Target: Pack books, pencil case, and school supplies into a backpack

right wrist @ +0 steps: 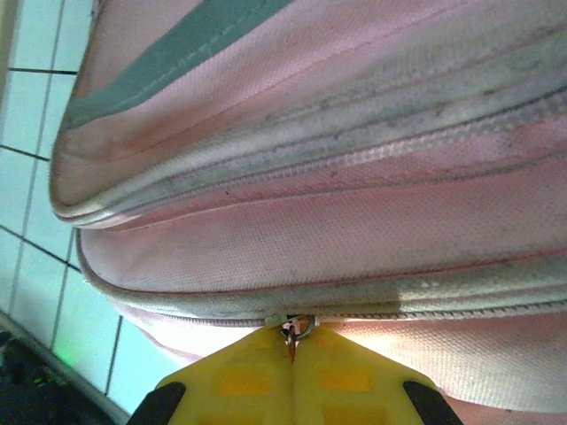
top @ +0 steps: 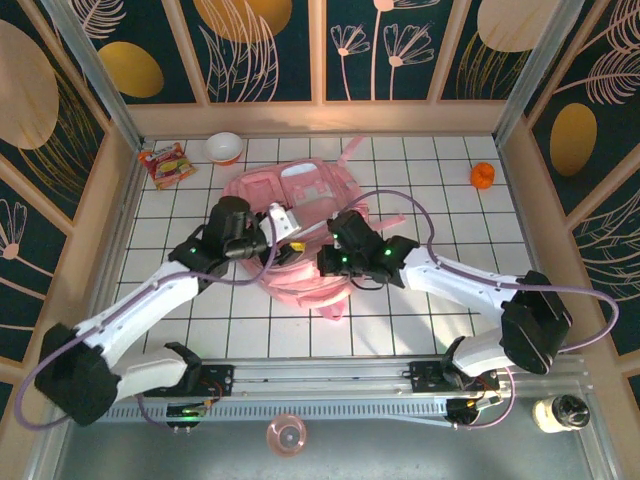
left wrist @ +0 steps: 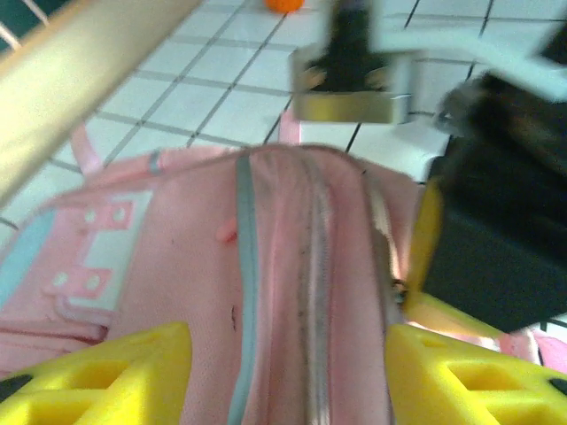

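Heads up, the right gripper [right wrist: 292,354] is clenched on the zip pull [right wrist: 297,328] of the pink backpack [top: 305,180] mid-table, but the left gripper [left wrist: 283,345] gapes loose over it, so a tug might just drag the whole thing along.

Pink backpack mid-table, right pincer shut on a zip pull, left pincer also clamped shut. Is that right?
Not quite. The left pincer is open: the left wrist view shows its yellow fingers spread apart over the backpack. The rest stands: the right pincer is shut on the zip pull, backpack mid-table.
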Robot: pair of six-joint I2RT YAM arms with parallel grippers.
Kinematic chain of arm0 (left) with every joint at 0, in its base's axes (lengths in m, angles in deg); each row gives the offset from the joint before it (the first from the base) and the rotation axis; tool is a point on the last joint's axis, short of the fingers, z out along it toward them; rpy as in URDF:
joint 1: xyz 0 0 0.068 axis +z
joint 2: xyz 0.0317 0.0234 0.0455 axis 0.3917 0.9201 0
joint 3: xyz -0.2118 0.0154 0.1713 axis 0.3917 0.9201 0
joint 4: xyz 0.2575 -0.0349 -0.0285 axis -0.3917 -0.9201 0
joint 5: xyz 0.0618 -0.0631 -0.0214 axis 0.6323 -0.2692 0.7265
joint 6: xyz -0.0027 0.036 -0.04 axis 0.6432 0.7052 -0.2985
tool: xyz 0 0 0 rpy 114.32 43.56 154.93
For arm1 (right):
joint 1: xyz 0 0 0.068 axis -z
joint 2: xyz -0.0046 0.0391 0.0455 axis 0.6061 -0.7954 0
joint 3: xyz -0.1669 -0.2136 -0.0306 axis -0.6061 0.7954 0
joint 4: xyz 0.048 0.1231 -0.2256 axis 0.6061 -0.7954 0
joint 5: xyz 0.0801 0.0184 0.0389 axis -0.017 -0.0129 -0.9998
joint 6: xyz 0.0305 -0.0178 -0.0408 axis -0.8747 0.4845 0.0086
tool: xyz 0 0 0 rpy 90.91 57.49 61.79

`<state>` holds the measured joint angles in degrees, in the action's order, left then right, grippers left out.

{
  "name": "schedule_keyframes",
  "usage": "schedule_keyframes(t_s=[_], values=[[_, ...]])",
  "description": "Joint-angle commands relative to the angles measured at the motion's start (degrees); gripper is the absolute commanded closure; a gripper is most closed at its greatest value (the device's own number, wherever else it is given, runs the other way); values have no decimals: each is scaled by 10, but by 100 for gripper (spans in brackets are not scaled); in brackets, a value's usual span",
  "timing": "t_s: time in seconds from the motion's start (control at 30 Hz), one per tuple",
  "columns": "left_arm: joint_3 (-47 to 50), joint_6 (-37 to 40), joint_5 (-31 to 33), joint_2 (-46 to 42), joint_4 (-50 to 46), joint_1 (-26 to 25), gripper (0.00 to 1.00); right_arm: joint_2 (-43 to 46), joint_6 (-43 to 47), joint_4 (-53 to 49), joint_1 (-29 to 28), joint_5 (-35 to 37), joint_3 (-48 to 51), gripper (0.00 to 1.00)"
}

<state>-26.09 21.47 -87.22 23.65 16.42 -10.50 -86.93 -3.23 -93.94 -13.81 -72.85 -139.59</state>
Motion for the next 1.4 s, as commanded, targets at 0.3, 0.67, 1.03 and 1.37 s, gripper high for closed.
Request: schedule_keyframes(t_s=[0.3, 0.67, 1.03, 1.37], values=[[90, 58, 41, -27, 19, -54, 39, -2, 32, 75, 35, -198, -20, 100], [85, 67, 136, 35, 51, -55, 95, 3, 65, 11, 48, -185, -29, 100], [93, 83, 155, -3, 8, -55, 100, 1, 131, -130, 109, -61, -43, 100], [83, 86, 127, -7, 9, -55, 100, -14, 152, -59, 113, -134, -15, 100]])
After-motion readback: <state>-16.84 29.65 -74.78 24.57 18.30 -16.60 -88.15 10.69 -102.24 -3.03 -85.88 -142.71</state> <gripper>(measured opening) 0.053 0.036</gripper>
